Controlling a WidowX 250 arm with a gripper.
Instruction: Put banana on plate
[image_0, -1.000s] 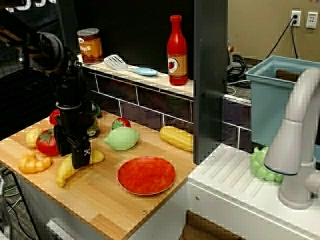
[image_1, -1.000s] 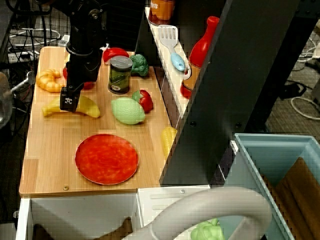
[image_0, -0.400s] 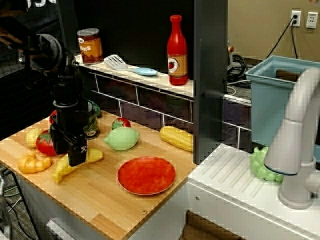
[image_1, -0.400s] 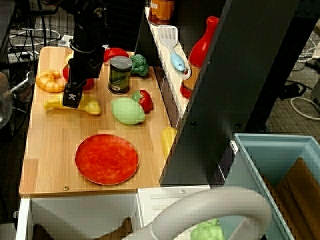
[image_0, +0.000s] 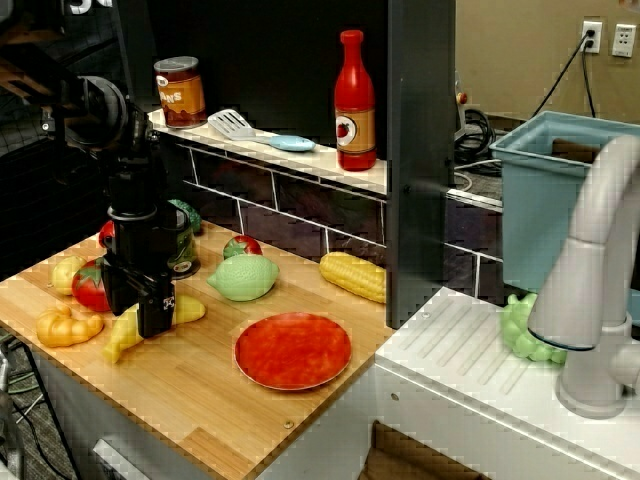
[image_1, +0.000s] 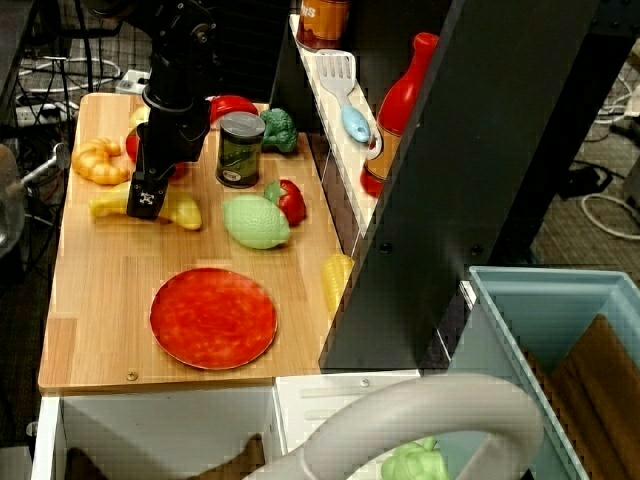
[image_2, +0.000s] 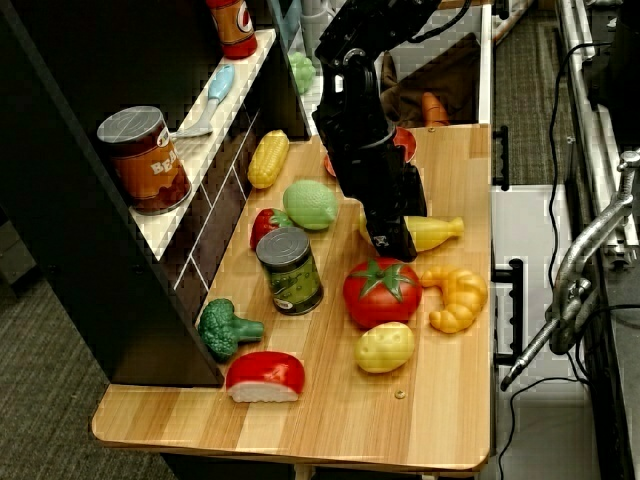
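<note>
The banana (image_1: 176, 208) lies on the bench (image_1: 100, 290), left of the plate (image_1: 213, 317). The gripper (image_1: 146, 200) sits over its middle (jaw state cannot be told). It looks light, stiff and slick; mid-body suits.

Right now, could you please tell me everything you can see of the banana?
The banana is a smooth, plain yellow, curved toy that looks like plastic and tapers toward both ends. It lies flat on the wooden board, not on the red plate. The gripper is down over its middle, hiding that part; whether the fingers are closed on it cannot be told.
</note>
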